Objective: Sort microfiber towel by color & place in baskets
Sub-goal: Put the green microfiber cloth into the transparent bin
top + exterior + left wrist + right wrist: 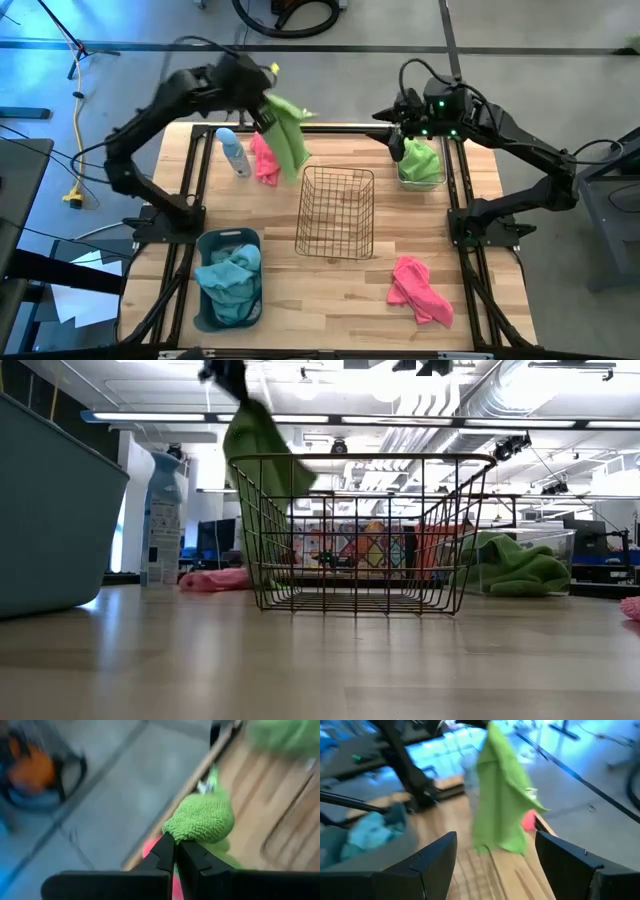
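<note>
step: green sort, mid-carry
left gripper [175,851]: my fingers are pinched tight on the green towel [285,135], which hangs in the air above the pink towel [264,160] near the spray bottle [233,152]
right gripper [495,855]: jaws apart, empty, above the clear bin [421,170]
clear bin: already holds green cloth
next: I carry across to above the wire basket [337,212], hand the towel to the right gripper there
left over: second pink towel [420,289] on the table; blue tub [229,278] holds teal towels

Left gripper [176,851] fingers pinched shut; right gripper [495,855] spread.
</note>
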Controlling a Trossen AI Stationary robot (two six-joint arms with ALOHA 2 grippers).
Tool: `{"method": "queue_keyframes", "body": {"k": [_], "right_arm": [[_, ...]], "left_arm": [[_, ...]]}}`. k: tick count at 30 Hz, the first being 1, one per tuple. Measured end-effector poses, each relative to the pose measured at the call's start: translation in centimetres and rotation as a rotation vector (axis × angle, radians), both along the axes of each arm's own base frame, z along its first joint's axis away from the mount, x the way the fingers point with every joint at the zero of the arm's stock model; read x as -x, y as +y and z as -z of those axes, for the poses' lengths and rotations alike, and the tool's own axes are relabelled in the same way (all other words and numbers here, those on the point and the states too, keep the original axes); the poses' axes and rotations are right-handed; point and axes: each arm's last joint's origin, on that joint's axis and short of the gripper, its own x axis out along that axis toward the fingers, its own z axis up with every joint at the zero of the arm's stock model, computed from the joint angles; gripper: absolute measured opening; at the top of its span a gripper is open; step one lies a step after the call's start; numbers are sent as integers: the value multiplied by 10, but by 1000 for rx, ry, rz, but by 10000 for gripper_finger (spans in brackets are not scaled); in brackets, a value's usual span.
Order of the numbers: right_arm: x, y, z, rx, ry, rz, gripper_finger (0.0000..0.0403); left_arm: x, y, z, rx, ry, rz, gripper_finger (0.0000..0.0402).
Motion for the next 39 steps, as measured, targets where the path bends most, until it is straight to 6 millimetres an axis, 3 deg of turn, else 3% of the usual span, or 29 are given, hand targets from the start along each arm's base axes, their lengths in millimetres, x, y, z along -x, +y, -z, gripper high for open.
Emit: {"method": "queue_keyframes", "body": {"k": [4,8,16,23,32,39], "right_arm": [[-13,-3,-2,27,-70,-83,267],[-27,-8,3,35,-81,-138,267],[-54,-18,17,56,-81,-167,267],[-76,-7,26,121,-81,-271,267],[-85,9,21,150,-135,-313,284],[-99,9,21,288,-158,-148,289]], "left_arm": [[7,-16,-34,-155,-132,107,0],[2,-31,-50,-264,-179,292,0],[-21,-57,-56,-421,-175,583,0],[-29,-68,-65,-502,-244,631,0],[-35,-75,-66,-488,-300,684,0],[-54,-84,-65,-500,-367,738,0]]}}
